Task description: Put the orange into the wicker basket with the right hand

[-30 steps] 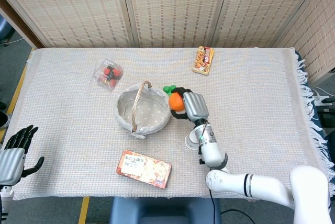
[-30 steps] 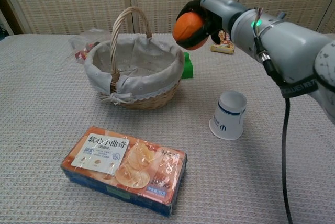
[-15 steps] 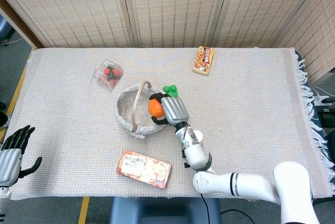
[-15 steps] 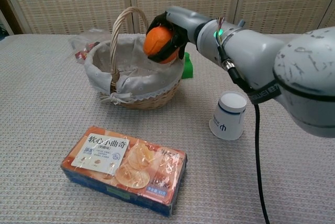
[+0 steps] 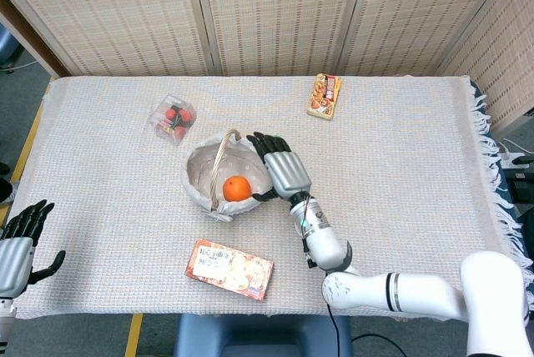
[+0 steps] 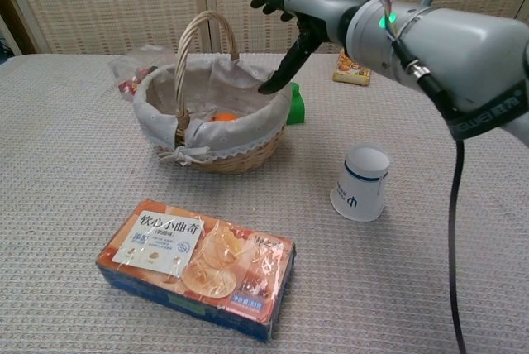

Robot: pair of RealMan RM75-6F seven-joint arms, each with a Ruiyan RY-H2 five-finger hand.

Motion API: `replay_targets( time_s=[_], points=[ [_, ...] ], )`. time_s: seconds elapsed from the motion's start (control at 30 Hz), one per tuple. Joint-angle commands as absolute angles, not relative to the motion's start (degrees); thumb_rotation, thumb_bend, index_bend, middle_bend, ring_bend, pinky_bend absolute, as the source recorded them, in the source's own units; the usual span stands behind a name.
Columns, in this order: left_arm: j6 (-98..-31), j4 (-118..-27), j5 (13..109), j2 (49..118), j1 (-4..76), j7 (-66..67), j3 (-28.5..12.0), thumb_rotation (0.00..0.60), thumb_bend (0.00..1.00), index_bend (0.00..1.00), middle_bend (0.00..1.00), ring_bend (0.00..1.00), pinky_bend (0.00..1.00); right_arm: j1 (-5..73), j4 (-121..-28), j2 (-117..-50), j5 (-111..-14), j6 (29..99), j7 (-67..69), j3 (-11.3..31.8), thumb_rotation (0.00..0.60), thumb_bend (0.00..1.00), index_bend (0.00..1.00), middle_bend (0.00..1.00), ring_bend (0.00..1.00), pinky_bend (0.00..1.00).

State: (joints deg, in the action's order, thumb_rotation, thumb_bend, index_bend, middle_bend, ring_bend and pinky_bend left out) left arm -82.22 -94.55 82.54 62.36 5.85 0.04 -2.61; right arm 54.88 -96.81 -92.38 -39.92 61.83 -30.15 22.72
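The orange (image 5: 236,188) lies inside the wicker basket (image 5: 200,196), on its cloth lining right of the handle. In the chest view only the top of the orange (image 6: 221,117) shows over the basket rim (image 6: 248,145). My right hand (image 5: 282,168) hovers over the basket's right edge with its fingers spread and nothing in it. From the chest view the right hand (image 6: 296,19) hangs above the rim, fingers pointing down and left. My left hand (image 5: 18,239) rests open at the table's near left corner.
A biscuit box (image 5: 229,269) lies in front of the basket. A white paper cup (image 6: 361,181) stands to its right, and a green object (image 6: 295,105) sits behind it. A clear pack of red fruit (image 5: 172,118) and a snack packet (image 5: 324,95) lie farther back.
My right hand carried the orange left over the basket and let it go. The orange now lies in the basket, and the hand has opened and drawn slightly right.
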Motion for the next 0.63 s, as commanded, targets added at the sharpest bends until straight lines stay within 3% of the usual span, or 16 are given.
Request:
replay_targets(
  time_s=[0.03,0.2,0.37,0.63],
  points=[
    [-82.34,-94.48,82.64,62.40,5.81,0.29,-2.58,0.600,0.34,0.00,0.00,0.00,0.10,48.10,-108.47,-81.26,-47.52,67.33,-31.77,17.39,0.600,0.00,0.00,0.00,0.00,0.05],
    [-82.57,-94.29,82.91,62.69,5.84,1.12,-2.57,0.600,0.34,0.00,0.00,0.00,0.10,37.70,-117.57,-68.26,-60.04,74.79,-30.75,8.23,0.600,0.00,0.00,0.00,0.00,0.05],
    [-83.07,-93.56,83.43,63.37,5.94,2.86,-2.61,0.600,0.34,0.00,0.00,0.00,0.10,27.35,-117.25,-59.71,-73.62,82.43,-27.03,-1.03,0.600,0.00,0.00,0.00,0.00,0.05],
    [-84.33,-92.79,84.23,64.32,5.72,4.87,-2.59,0.600,0.33,0.00,0.00,0.00,0.10,14.76,-107.99,-58.93,-85.29,92.22,-20.17,-8.73,0.600,0.00,0.00,0.00,0.00,0.05]
  ],
)
